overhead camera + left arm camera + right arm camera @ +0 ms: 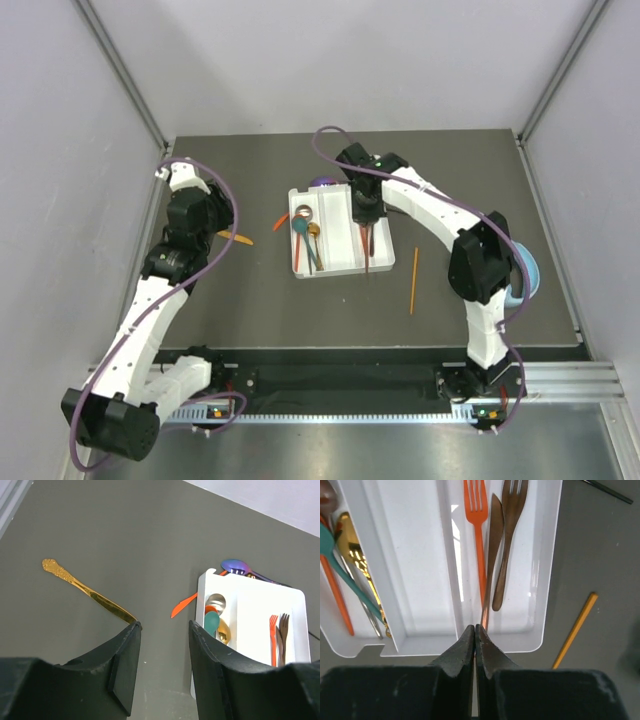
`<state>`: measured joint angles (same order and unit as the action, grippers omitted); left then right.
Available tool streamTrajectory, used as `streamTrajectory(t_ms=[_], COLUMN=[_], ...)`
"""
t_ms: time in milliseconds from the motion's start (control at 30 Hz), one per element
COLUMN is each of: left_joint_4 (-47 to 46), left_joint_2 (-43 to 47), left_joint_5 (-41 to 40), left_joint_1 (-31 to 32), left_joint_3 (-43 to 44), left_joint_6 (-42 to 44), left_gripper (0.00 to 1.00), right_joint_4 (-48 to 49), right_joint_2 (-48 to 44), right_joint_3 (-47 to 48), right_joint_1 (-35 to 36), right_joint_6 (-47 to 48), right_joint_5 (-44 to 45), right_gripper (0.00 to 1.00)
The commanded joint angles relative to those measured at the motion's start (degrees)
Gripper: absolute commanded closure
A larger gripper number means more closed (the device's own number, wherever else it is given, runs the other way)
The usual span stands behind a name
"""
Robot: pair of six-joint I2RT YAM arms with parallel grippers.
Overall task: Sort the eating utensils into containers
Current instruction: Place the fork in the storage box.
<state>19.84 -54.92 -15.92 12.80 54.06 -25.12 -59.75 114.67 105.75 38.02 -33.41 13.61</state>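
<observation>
at the middle of the dark surface [250, 300], a white divided tray [336, 240]. in its left compartment, a teal spoon [211, 622], a gold spoon [223, 632] and an orange-handled piece [337, 600], crowded and overlapping. in its right compartment, an orange fork [476, 540] and a brown fork [510, 540], side by side, lengthwise.

above that right compartment, the right claw [475, 632], squeezed tight on the handle end of a brown knife [492, 550]; blade slanting down between the two forks; cannot tell whether touching the tray floor.

left of the tray and apart from it, the left claw [162, 625]: fingers parted to a middling gap, gripping nothing. right at its left fingertip in the wrist view, the blade tip of a gold knife [85, 590], flat on the surface, ornate handle pointing away.

outside the tray: a red-orange knife [184, 605] just beside the left wall, a purple spoon [236, 566] at the far end, an orange stick [414, 280] off to the right, a black stick [605, 492] past the right wall. light-blue headphones [528, 275] at the surface's right edge, partly behind the right arm.
</observation>
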Motion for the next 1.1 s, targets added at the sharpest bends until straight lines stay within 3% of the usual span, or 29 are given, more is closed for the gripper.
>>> streamTrajectory(t_ms=[0, 33, 200, 300, 333, 433, 1067], left_joint_4=[-1.6, -1.6, -1.7, -1.9, -1.8, -2.1, -2.3], left_joint_2=[-0.3, -0.3, -0.5, -0.7, -0.6, -0.6, -1.2], left_joint_5=[-0.7, -0.7, -0.6, -0.3, -0.3, 0.0, 0.4], left_joint_1=[0.2, 0.2, 0.2, 0.2, 0.2, 0.2, 0.2], left_joint_3=[0.8, 0.7, 0.4, 0.4, 0.3, 0.1, 0.2], left_joint_6=[0.6, 0.7, 0.8, 0.9, 1.0, 1.1, 1.2], left_gripper=[0.52, 0.52, 0.52, 0.52, 0.52, 0.52, 0.52], right_joint_4=[-1.4, -1.3, -0.9, -0.6, -0.8, -1.1, -2.1], right_joint_2=[1.2, 1.4, 2.7, 4.2, 5.3, 7.4, 14.5], right_joint_3=[0.6, 0.2, -1.1, 0.1, 0.6, 2.4, 9.0], right_joint_1=[-2.1, -2.6, -5.7, -6.1, -6.3, -6.6, -7.0], right_joint_6=[5.2, 5.4, 7.4, 8.8, 9.3, 10.1, 11.3], right_joint_5=[-3.1, -3.2, -5.0, -5.3, -5.4, -6.7, -12.5], right_gripper=[0.99, 0.93, 0.88, 0.79, 0.72, 0.67, 0.63])
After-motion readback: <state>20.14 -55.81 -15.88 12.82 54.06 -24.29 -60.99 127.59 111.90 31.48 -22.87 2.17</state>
